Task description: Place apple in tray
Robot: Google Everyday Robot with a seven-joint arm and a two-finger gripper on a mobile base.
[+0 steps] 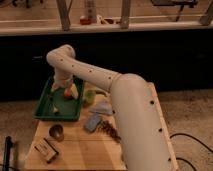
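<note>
**Inspector:** Tool position and state?

**Operator:** The tool (67, 88) hangs over the tray (44, 111), at 2 o'clock from its middle. It is directly above the apple (68, 93). It is open, gripping nothing.

**Inspector:** Reason? Clearances?

**Operator:** The apple lies within the rim, so this is probably the delivery step. There is open tray floor toward 8 o'clock. Lifting straight up avoids the flared walls and the worktop (80, 145) items.

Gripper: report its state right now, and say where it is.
Gripper: open; it is low over the green tray, right above the apple.
</note>
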